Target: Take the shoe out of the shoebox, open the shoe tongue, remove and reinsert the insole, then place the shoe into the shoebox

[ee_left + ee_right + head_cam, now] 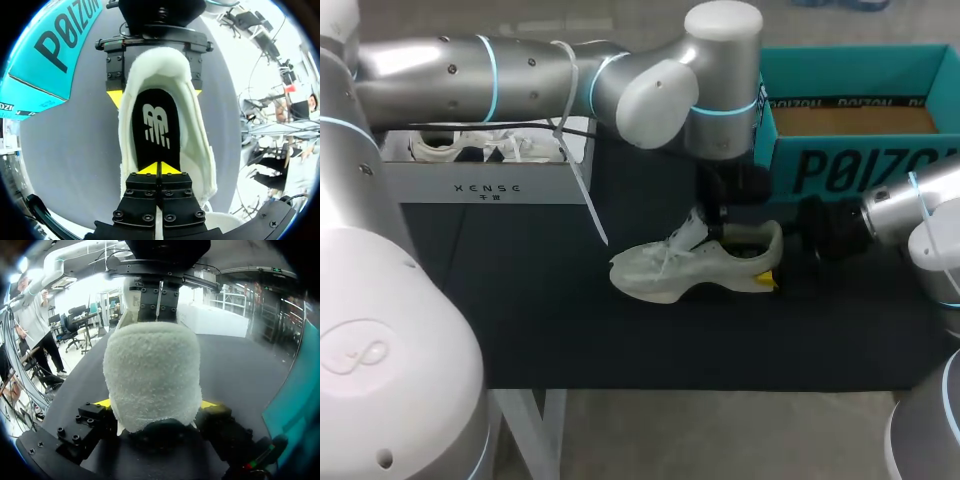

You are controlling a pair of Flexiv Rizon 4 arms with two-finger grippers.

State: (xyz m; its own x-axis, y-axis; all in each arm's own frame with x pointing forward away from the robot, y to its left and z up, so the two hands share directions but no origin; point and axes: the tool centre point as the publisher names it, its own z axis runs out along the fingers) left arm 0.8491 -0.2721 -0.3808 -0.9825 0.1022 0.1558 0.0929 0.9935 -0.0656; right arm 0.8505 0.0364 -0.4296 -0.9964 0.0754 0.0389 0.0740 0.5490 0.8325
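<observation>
A white shoe lies on its sole on the black tabletop, toe to the left. My right gripper is shut on its heel, one yellow-tipped finger on each side of the heel. My left gripper is shut, tips together, just above the black insole at the tongue end of the opening; I cannot tell whether it touches the insole or pinches anything. In the head view the left gripper hangs over the shoe's mouth. The teal shoebox stands open at the back right, with no shoe in it.
A white open box with other white shoes in it sits at the back left. A white strap dangles from my left arm over the table. The shoebox wall is close beside the shoe's heel.
</observation>
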